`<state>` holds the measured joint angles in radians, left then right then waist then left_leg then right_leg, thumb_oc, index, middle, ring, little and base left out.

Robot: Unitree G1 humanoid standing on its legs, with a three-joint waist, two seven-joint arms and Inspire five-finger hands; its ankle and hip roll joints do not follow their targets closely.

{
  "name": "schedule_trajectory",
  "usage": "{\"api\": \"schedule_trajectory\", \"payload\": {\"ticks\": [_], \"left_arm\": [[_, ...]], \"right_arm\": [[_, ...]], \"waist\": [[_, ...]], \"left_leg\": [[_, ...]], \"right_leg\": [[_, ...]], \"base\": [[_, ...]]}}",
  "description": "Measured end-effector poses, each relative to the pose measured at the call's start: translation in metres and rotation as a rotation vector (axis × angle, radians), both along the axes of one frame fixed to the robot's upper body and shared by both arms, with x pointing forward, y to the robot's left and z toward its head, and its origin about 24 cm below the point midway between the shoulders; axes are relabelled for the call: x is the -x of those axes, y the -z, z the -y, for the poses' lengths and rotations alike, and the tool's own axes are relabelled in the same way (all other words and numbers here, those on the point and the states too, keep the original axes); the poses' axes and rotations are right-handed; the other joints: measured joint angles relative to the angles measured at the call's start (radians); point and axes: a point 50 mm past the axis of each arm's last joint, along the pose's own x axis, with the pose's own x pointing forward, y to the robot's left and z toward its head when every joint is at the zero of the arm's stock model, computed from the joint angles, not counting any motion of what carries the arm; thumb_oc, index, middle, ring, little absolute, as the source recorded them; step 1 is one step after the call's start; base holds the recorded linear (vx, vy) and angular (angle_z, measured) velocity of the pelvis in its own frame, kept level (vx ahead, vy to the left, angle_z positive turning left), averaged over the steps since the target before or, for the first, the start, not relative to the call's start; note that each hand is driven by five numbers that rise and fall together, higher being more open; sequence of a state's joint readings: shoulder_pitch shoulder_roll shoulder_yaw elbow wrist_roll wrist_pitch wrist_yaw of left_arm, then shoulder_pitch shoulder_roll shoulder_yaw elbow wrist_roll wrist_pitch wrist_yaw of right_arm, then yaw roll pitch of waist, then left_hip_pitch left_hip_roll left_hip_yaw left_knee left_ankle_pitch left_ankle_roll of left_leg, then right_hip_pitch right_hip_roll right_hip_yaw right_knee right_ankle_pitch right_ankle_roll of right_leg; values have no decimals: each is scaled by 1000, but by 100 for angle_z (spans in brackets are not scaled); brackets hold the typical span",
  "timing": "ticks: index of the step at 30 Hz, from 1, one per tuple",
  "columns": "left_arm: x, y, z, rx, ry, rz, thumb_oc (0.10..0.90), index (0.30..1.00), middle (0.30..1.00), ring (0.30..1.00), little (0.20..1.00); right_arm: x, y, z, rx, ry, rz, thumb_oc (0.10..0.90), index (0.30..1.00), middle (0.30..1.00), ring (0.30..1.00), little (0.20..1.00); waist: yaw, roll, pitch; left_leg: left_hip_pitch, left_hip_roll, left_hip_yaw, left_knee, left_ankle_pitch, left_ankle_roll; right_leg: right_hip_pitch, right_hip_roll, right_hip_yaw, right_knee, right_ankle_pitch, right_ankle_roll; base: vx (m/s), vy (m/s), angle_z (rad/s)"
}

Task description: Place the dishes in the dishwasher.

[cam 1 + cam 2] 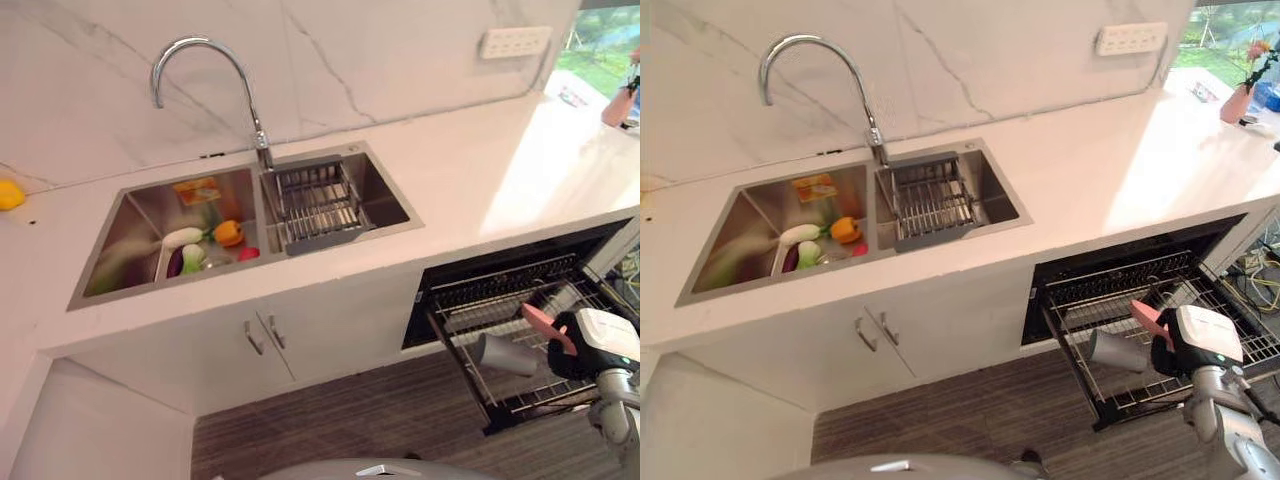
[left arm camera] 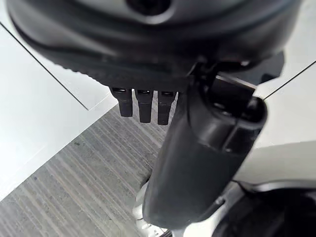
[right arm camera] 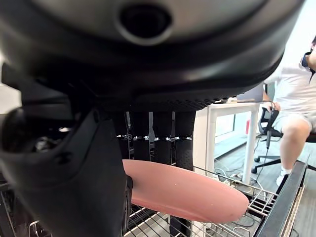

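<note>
While the right hand [image 1: 1185, 345] hangs over the pulled-out dishwasher rack [image 1: 1080, 300], a pink plate [image 3: 185, 192] is pinched at one edge between its curled fingers [image 3: 163, 148] and thumb, the rest of the plate standing free above the wires.

Plate: judged stiff, light and smooth, so liable to slip or pivot in an edge pinch; a hold further in from the rim would be steadier. It is likely to chip or clatter if dropped on the wires.

Rack: wire, drawn out below the counter [image 1: 470, 190]. A grey cup [image 1: 505, 352] lies tipped on it, just beside the hand.

Left hand [image 2: 143, 106]: hangs over the floor with its fingers straight, holding nothing.

Sink [image 1: 120, 215]: set in the counter, well apart from the rack. Toy vegetables [image 1: 205, 245] lie in one basin and a wire drainer [image 1: 315, 205] in the other, under the tap [image 1: 200, 70].
</note>
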<state>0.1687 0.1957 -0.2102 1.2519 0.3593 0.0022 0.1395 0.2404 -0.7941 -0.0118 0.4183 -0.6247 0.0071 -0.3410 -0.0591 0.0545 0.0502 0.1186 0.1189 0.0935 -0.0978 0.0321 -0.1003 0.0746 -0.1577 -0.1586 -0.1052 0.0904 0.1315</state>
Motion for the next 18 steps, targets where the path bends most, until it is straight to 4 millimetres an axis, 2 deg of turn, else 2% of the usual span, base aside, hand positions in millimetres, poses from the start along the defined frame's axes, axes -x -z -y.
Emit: {"api": "schedule_trajectory", "payload": {"ticks": [3, 5, 6, 7, 8, 12, 18], "left_arm": [[4, 0, 0, 0, -2, -9, 800, 900, 900, 900, 900], [2, 0, 0, 1, -1, 0, 800, 900, 900, 900, 900], [1, 0, 1, 4, -1, 2, 800, 900, 900, 900, 900], [1, 0, 1, 4, -2, 2, 800, 900, 900, 900, 900], [1, 0, 1, 4, -6, 2, 800, 900, 900, 900, 900], [2, 0, 2, 12, -34, 8, 800, 900, 900, 900, 900], [3, 0, 2, 12, -36, 5, 800, 900, 900, 900, 900]], "right_arm": [[-10, 6, 2, 2, 12, -19, 400, 300, 300, 300, 300], [-6, 13, 3, -2, 28, -54, 400, 300, 300, 300, 300], [-5, 16, 1, -16, 24, -78, 557, 535, 535, 535, 535], [-5, 19, 0, -25, 28, -84, 599, 599, 599, 599, 599], [-4, 23, -2, -39, 39, -88, 800, 900, 900, 900, 900], [2, 37, -6, -98, 85, -107, 800, 900, 900, 900, 900], [-2, 28, -1, -104, 123, -49, 800, 900, 900, 900, 900]], "waist": [[4, 0, 1], [4, -1, 0], [15, 4, 3], [20, 5, 3], [23, 6, 3], [31, 15, 3], [28, 15, 3]], "left_leg": [[-13, 1, -9, 0, 1, 5], [-17, 0, -27, 0, 7, 3], [-20, 1, -32, 0, 10, 2], [-21, 2, -34, 0, 12, -1], [-21, 2, -38, 1, 13, -1], [-21, 0, -57, 1, 13, -3], [-21, 0, -57, 0, 13, -3]], "right_leg": [[1, 0, -8, 0, 0, 0], [1, 0, -26, 0, -1, -1], [1, 1, -30, 0, -1, -2], [2, 1, -32, 0, -1, -2], [3, 2, -36, 0, -2, -4], [15, 0, -57, 0, -7, -6], [15, 0, -57, 0, -8, -6]], "base": [[-7, -25, 10], [-3, -19, 24], [-5, -11, 15], [-6, -4, 9], [-3, -3, 14], [-11, -2, 13], [-1, 1, 1]]}}
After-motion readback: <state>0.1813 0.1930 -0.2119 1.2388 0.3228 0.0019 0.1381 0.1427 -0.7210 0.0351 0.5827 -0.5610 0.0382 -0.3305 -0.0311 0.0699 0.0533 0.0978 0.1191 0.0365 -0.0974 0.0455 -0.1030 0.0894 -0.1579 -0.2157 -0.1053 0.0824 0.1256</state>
